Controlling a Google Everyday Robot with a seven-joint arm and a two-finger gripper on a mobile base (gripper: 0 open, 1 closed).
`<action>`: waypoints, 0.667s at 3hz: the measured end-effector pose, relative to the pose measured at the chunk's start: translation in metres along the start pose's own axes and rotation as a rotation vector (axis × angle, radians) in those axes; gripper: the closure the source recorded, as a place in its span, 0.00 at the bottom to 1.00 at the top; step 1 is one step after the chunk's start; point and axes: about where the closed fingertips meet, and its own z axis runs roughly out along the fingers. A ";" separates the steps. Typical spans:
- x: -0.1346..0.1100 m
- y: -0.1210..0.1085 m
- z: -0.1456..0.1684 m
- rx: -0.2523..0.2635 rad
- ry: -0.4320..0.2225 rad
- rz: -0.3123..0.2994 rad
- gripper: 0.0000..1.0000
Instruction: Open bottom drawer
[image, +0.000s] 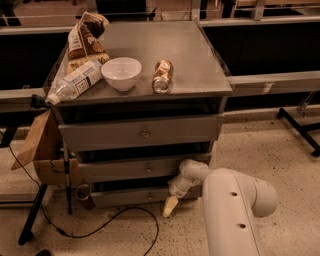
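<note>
The grey metal cabinet (220, 82) has three drawers stacked in its front. The bottom drawer (120, 198) is the slimmest panel, just above the floor, with a small round knob (148, 196) at its centre. It looks closed or nearly so. My gripper (170, 205) hangs low on the white arm (235, 210), its pale tip pointing down to the floor. It is right in front of the bottom drawer's right half, a little right of and below the knob.
On the cabinet top lie a white bowl (121, 73), a tipped can (162, 76), a plastic bottle (75, 82) and a snack bag (82, 40). A cardboard box (42, 150) and a black stand (32, 215) are at the left. A cable (130, 212) runs on the floor.
</note>
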 end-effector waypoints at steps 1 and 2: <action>0.006 -0.005 0.014 0.008 -0.048 -0.003 0.00; 0.007 -0.006 0.017 0.005 -0.056 0.000 0.17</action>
